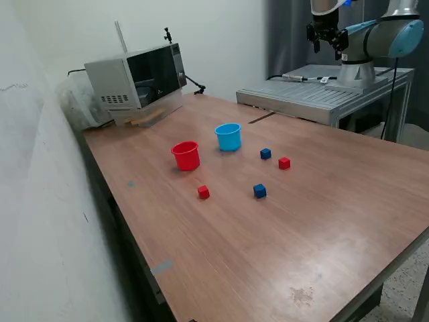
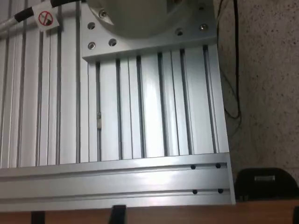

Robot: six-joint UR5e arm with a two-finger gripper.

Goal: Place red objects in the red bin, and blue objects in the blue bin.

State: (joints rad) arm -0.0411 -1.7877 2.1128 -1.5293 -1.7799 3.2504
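1. My gripper (image 1: pixel 326 37) hangs high over the aluminium mounting plate (image 1: pixel 315 94) beside the arm's base, well apart from everything on the wooden table (image 1: pixel 322 221). It carries nothing; how far the jaws stand open I cannot tell, since it is small and dark in the exterior view and the wrist view shows only the plate (image 2: pixel 140 116) and a strip of table edge.
2. The red cup (image 1: pixel 186 155) and the light blue cup (image 1: pixel 228 137) stand upright, near each other, mouths up.
3. Four cubes lie loose on the table, none in a cup: a red cube (image 1: pixel 203 192) below the red cup, a second red cube (image 1: pixel 284 163) toward the exterior view's right, a dark blue cube (image 1: pixel 265 153) just beside that one, and another dark blue cube (image 1: pixel 259 191) nearer the camera.
4. I judge the cubes light and rigid, probably not slippery. I would take each across two opposite flat faces, fingers coming straight down.
5. The paired cubes sit close, so a finger could nudge the neighbour.
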